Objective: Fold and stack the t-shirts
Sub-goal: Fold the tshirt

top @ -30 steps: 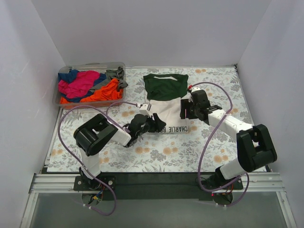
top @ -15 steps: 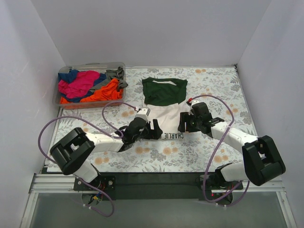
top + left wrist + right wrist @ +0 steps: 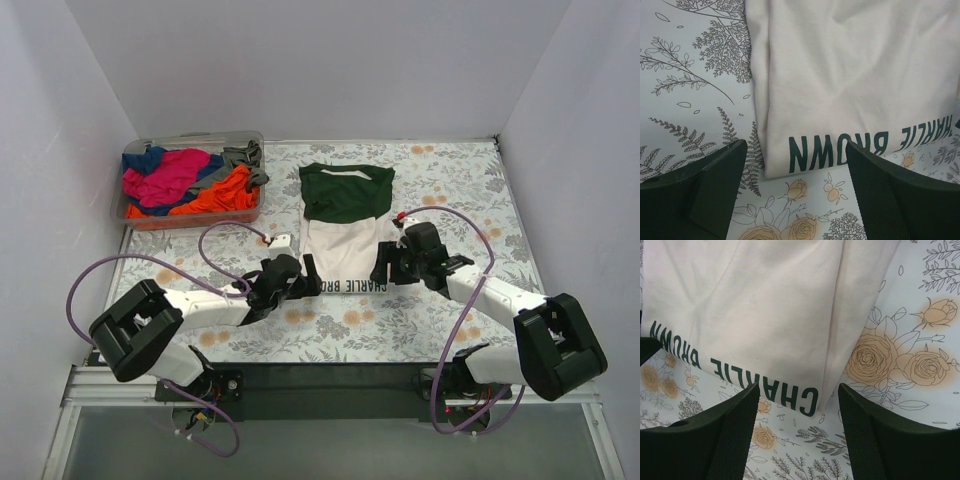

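One cream t-shirt (image 3: 340,248) lies flat on the table (image 3: 455,195), with its dark green end far, its printed hem near and its sides folded in. Two grippers hover over the hem corners, probably placed to lift the hem together. The left gripper (image 3: 796,150) and right gripper (image 3: 799,390) each have fingers wide apart, holding nothing. One clear bin (image 3: 190,137) holds the other shirts (image 3: 185,180), in four visible colours.

Both arms reach low and inward; left hand (image 3: 303,281) and right hand (image 3: 386,266) have fingers spread wide.
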Available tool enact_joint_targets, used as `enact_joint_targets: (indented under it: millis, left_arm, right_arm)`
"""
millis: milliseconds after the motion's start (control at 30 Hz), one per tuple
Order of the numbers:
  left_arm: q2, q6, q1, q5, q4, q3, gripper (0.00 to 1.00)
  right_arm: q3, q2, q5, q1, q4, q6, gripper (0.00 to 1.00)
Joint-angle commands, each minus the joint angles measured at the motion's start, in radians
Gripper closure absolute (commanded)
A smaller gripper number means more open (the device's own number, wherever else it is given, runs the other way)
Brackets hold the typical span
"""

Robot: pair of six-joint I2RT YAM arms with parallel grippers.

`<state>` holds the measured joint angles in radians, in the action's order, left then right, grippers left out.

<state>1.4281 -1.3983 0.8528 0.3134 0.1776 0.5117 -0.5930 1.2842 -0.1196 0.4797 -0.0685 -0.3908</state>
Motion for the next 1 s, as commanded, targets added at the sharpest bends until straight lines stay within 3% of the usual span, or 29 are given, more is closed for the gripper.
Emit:
enact_joint_targets:
  millis: [0, 567, 733, 833, 867, 967]
  left_arm:
    - [-0.026, -0.045, 0.0, 0.032, -0.084, -0.047, 0.26]
    - [0.022, -0.037, 0.0, -0.077, -0.015, -0.062, 0.44]
    - [0.058, -0.037, 0.0, -0.091, 0.005, -0.065, 0.51]
    - [0.08, -0.042, 0.0, -0.08, 0.011, -0.064, 0.8]
    - [0.087, -0.041, 0.0, -0.076, 0.007, -0.061, 1.0]
    - [0.104, -0.028, 0.0, -0.08, 0.016, -0.062, 1.0]
  right_arm:
    - [0.015, -0.014, -0.008, 0.011, 0.036, -0.022, 0.41]
    - [0.076, 0.023, -0.017, 0.043, 0.059, -0.071, 0.42]
    - [0.081, 0.058, -0.011, 0.059, 0.098, -0.079, 0.47]
    - [0.084, 0.063, 0.004, 0.06, 0.096, -0.079, 0.58]
    - [0.085, 0.063, 0.008, 0.062, 0.096, -0.079, 0.62]
    - [0.088, 0.063, 0.011, 0.062, 0.092, -0.076, 0.83]
